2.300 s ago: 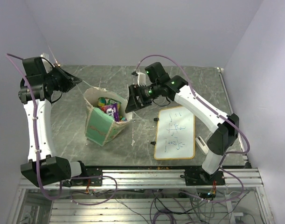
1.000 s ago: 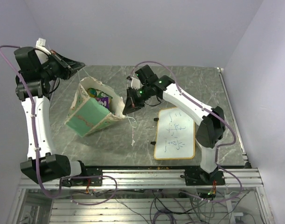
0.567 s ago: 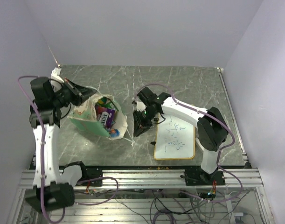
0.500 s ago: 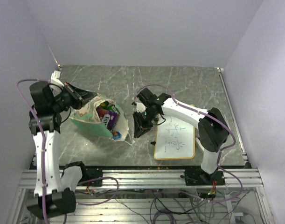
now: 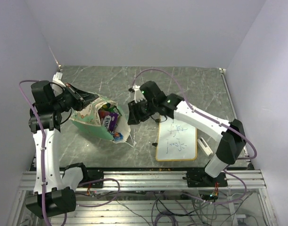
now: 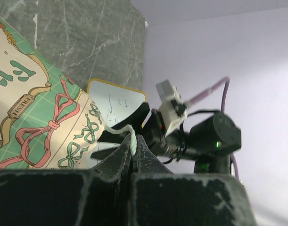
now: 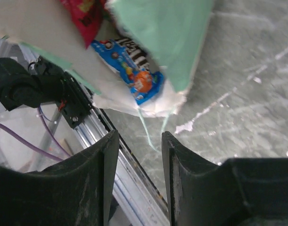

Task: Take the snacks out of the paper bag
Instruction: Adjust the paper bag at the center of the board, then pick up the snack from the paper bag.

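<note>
The paper bag lies tipped on the table, its mouth facing right and toward the front. My left gripper is shut on the bag's white string handle, pinched between its fingers. Snacks show in the mouth: a purple packet, a green one and a blue packet at the lip. My right gripper hovers open just right of the mouth, holding nothing. Its wrist view shows the blue packet, a pink-red packet, the bag's green panel and the loose second handle beyond the fingertips.
A white whiteboard with writing lies right of the right gripper. A small white eraser block sits by its right edge. The aluminium rail runs along the table's front edge.
The right gripper is opening again and has drawn back up from the table beside the bag's mouth. The left gripper stays shut on the handle; the bag, lowered earlier, has barely shifted.
</note>
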